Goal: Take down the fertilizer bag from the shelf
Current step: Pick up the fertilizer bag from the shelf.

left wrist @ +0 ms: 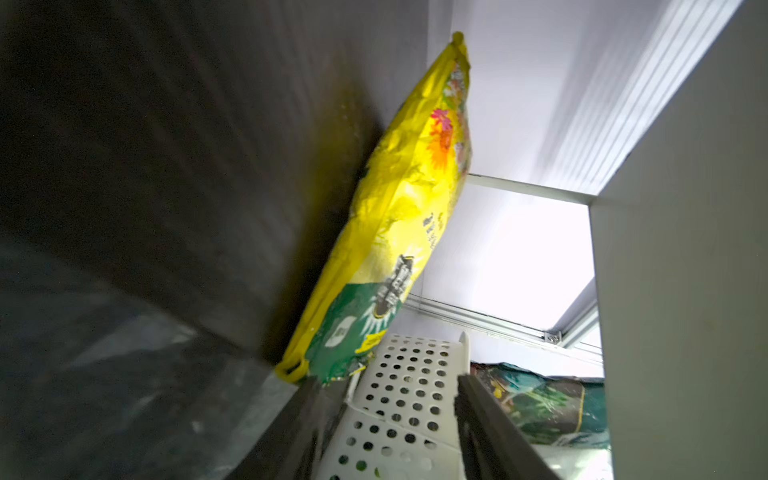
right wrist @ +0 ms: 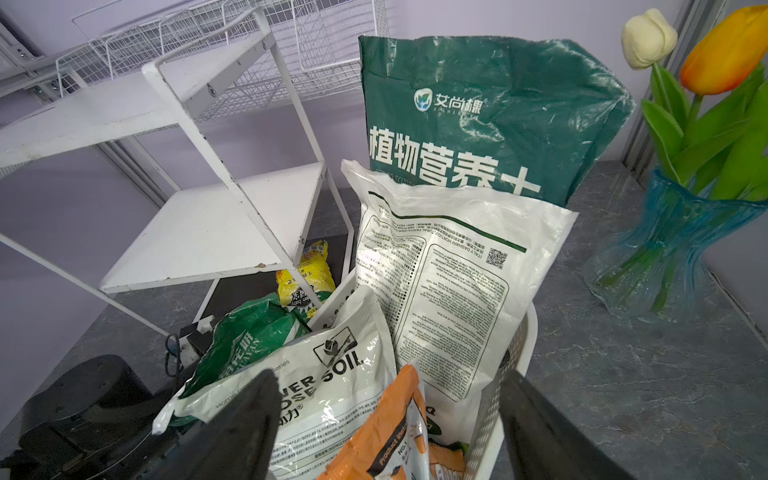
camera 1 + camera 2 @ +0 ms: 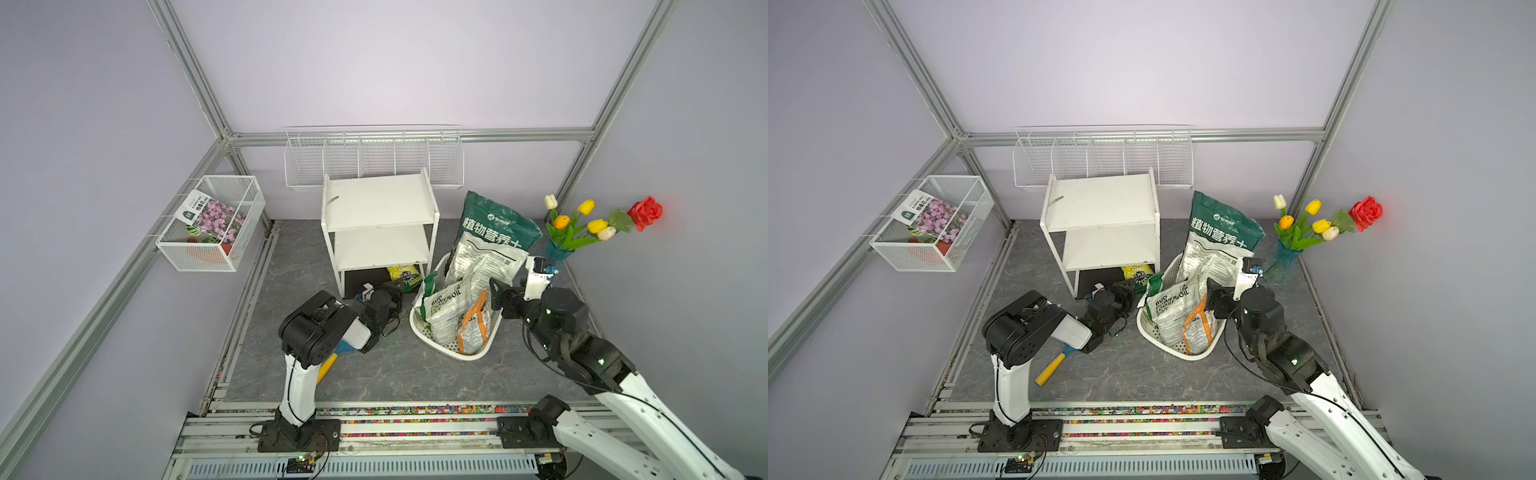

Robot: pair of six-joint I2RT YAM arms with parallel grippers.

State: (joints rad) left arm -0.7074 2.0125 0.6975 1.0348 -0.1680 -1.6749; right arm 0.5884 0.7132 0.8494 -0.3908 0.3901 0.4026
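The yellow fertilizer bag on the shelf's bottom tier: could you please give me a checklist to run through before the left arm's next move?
1. Target located: fertilizer bag lies on the bottom tier of the shelf: ok.
2. Left end effector at that tier's opening, jaws apart: ok.
3. Bag between its jaws: not ok; the left wrist view shows the perforated basket through the gap, the bag beyond the tips.
4. Room to draw the bag out: cannot tell; the basket stands close by the shelf's corner.
5. Right end effector open over the basket, apart from the shelf: ok.
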